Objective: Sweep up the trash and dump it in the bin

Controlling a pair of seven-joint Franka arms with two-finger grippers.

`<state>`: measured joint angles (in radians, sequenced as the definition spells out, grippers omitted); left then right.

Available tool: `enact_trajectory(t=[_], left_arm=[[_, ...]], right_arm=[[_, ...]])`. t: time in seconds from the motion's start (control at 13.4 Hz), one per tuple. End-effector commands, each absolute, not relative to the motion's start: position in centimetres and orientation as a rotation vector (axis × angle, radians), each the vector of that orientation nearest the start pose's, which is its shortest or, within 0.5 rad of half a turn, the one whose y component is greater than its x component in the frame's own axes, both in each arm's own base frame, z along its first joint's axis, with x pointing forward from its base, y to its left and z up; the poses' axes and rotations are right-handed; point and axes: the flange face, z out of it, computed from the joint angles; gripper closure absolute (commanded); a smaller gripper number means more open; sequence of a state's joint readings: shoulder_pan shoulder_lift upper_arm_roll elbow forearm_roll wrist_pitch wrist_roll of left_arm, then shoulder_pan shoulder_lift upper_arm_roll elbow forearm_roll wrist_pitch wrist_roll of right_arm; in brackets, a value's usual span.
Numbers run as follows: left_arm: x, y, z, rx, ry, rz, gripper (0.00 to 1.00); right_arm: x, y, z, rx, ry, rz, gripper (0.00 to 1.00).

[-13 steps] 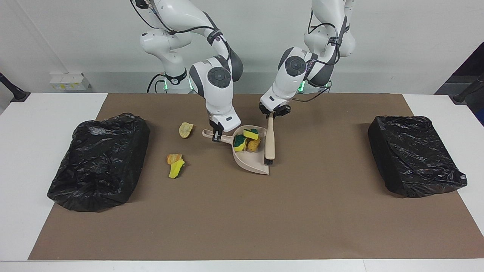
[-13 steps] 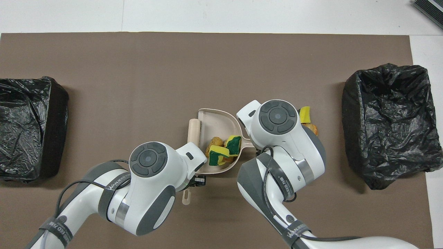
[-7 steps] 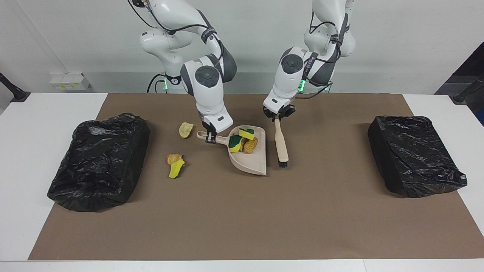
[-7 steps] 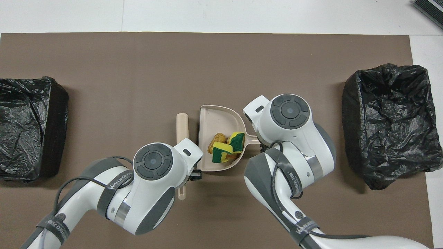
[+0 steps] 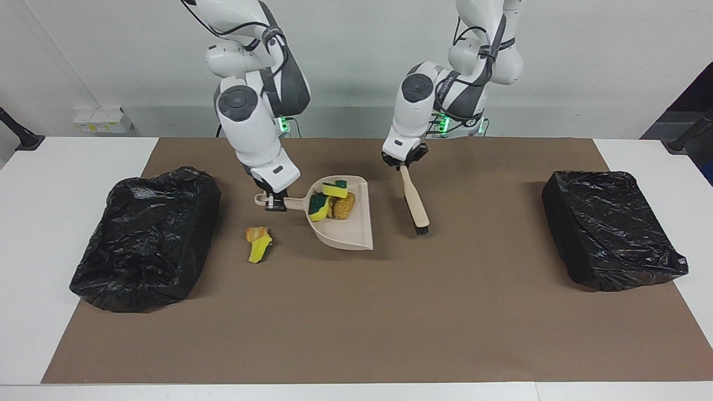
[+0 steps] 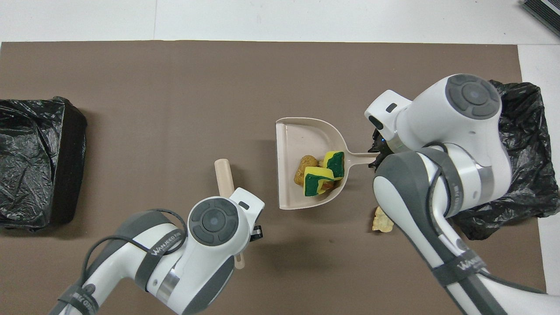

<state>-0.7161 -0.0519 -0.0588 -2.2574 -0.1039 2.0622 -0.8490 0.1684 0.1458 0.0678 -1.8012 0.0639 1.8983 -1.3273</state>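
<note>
Right end effector (image 5: pixel 274 204): pinching the handle of the beige plastic dustpan (image 5: pixel 348 234), lifted above the brown mat (image 5: pixel 390 312) near the bench's middle. Trash: yellow-and-green and orange-brown foam chunks (image 5: pixel 331 205) in the dustpan; a yellow and orange pair (image 5: pixel 258 243) on the mat beside the black-bagged bin (image 5: pixel 146 236) at the right arm's end. Left end effector (image 5: pixel 402 162): pressed together on the beige hand brush (image 5: pixel 415 201), bristles down. A second black-bagged bin (image 5: pixel 610 228) at the left arm's end.

A white table (image 5: pixel 33 234) is covered across its middle by a brown mat (image 5: pixel 390 312). A plain pale wall (image 5: pixel 585 61) is seen at the robots' end, with a white socket strip (image 5: pixel 100 120) at its foot. Dark stands (image 5: pixel 19 133) are placed at both table ends. The scene is lit evenly.
</note>
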Motion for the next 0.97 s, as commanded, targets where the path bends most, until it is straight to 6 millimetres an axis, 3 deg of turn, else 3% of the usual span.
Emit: enact_trajectory(t=[0.0, 0.15, 0.45, 0.6, 0.82, 0.9], left_arm=[[29.5, -37.3, 37.4, -3.095, -0.167, 0.197, 1.00], [25.7, -39.6, 36.7, -3.135, -0.128, 0.174, 1.00], [19.4, -41.6, 36.5, -3.203, -0.009, 0.209, 1.00], [17.7, -41.6, 35.5, -3.196, 0.008, 0.229, 1.00], [16.8, -42.0, 34.6, -3.185, -0.064, 0.268, 1.00], [16.8, -42.3, 33.5, -3.174, -0.100, 0.269, 1.00]], right_arm=[[57.7, 10.6, 48.6, -2.155, -2.127, -0.035, 1.00], [58.2, 7.4, 50.7, -2.144, -2.127, -0.012, 1.00], [58.1, -0.5, 51.7, -2.104, -2.146, 0.019, 1.00], [57.8, -5.0, 51.9, -2.104, -2.153, 0.007, 1.00], [57.1, -11.7, 52.1, -2.134, -2.170, 0.009, 1.00], [56.7, -13.8, 52.1, -2.161, -2.183, 0.062, 1.00]])
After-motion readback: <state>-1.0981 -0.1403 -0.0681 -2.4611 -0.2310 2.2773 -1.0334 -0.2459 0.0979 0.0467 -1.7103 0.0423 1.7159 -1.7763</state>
